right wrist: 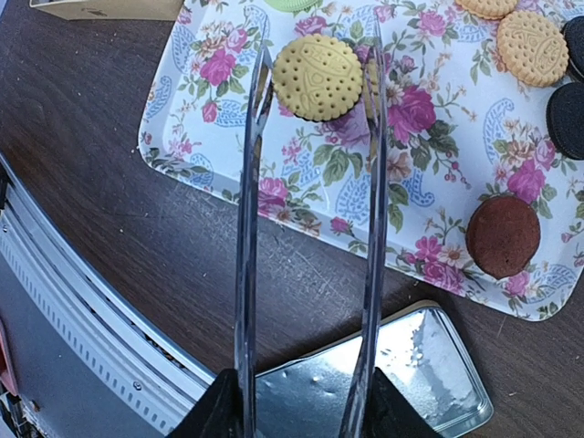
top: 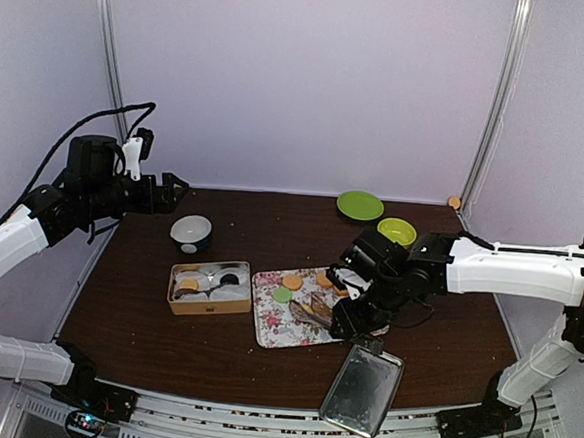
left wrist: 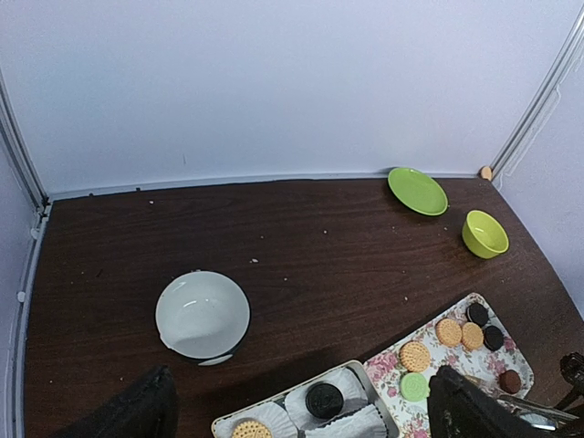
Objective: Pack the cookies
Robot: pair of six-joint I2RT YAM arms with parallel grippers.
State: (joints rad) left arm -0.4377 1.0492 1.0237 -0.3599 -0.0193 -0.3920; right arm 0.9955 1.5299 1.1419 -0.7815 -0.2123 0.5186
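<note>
Tongs (right wrist: 245,274) in right tool (right wrist: 301,415) flank yellow cookie (right wrist: 318,78); lid (right wrist: 420,365) beneath tongs.

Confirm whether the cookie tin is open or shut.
Open. The lid lies well apart from the tin, and the paper cups and cookies inside it are in plain view.

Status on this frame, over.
Left gripper open, empty, raised. Right gripper holding tongs, tips flanking a yellow cookie on the floral tray. Nothing blocking the box.
</note>
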